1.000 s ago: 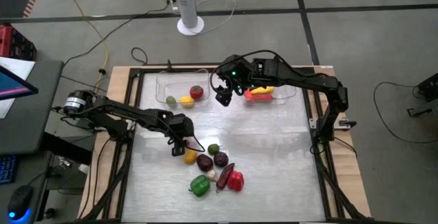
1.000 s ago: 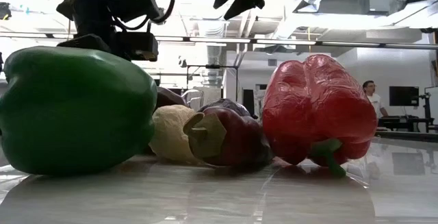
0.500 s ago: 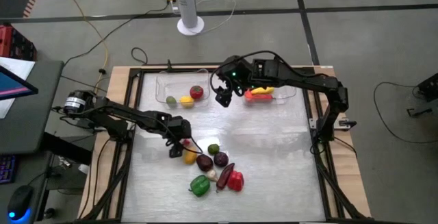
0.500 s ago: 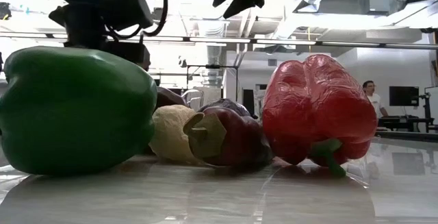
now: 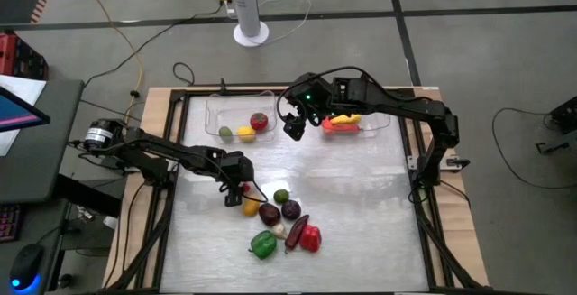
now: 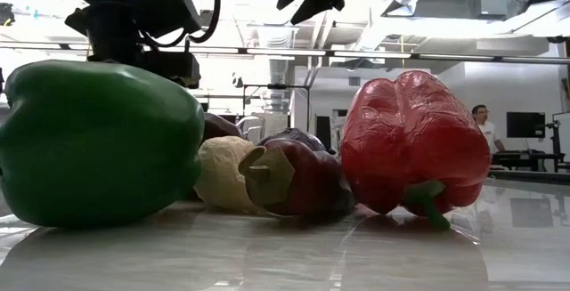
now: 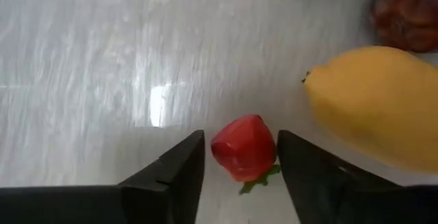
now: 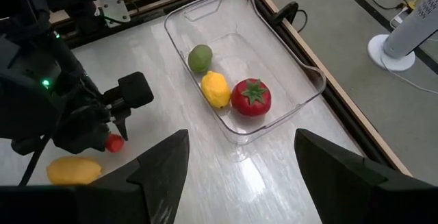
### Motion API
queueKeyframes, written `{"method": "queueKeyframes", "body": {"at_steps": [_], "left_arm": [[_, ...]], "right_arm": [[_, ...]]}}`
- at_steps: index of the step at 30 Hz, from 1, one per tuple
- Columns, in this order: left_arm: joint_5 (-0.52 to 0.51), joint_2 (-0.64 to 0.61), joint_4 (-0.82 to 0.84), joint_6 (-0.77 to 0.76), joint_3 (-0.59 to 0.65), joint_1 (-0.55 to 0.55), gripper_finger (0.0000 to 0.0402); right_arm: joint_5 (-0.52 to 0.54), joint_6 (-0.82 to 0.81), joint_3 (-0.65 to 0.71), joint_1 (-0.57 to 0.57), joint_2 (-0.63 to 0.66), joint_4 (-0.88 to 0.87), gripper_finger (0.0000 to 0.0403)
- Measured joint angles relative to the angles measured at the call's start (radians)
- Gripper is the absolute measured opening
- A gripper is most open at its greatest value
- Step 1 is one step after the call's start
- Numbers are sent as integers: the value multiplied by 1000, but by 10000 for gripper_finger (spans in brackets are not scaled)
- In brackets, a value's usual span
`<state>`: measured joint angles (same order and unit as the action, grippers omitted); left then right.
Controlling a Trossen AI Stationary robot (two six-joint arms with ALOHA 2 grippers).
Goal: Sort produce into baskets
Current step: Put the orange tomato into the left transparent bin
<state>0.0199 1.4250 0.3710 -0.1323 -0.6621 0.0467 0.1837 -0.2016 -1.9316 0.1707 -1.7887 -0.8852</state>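
My left gripper (image 5: 238,189) (image 7: 239,138) is open, pointing down at the table's left middle. Its fingers stand on either side of a small red strawberry (image 7: 244,148) that lies on the table; it also shows in the right wrist view (image 8: 114,142). A yellow fruit (image 7: 373,104) lies beside it. My right gripper (image 5: 293,129) (image 8: 239,162) is open and empty, up between the two clear baskets. The left basket (image 5: 216,113) holds a tomato (image 5: 259,121), a lemon (image 5: 245,133) and a lime (image 5: 224,132). The right basket (image 5: 379,119) holds red and yellow pieces (image 5: 341,122). My left gripper comes from above with one finger (image 7: 301,162) right beside the strawberry's side (image 7: 270,148) and the other finger a small gap away. I cannot tell whether either finger touches it. The strawberry lies on the table.
Near the middle front lie more produce: a green pepper (image 5: 262,244), a red pepper (image 5: 310,237), dark purple pieces (image 5: 269,213), a green round one (image 5: 281,196), a pale garlic (image 6: 223,173). A dark frame (image 5: 171,178) edges the table. A person (image 6: 482,117) stands far behind.
My left gripper has barely moved over the strawberry. The produce has stayed in place.
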Motion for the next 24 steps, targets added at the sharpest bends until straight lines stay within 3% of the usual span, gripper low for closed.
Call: {"method": "queueKeyframes", "body": {"at_steps": [9,18,21,24], "left_arm": [[7,0,4,-24,0,-9,95],[81,-22,175,-30,-93,-65,75],[24,-68,258,19,-172,-97,75],[-110,-120,279,45,-242,-138,74]], "right_arm": [[1,-16,0,0,0,5,292],[2,-36,0,1,0,-3,292],[2,-37,0,9,0,-6,292],[2,-39,0,10,1,-6,292]]}}
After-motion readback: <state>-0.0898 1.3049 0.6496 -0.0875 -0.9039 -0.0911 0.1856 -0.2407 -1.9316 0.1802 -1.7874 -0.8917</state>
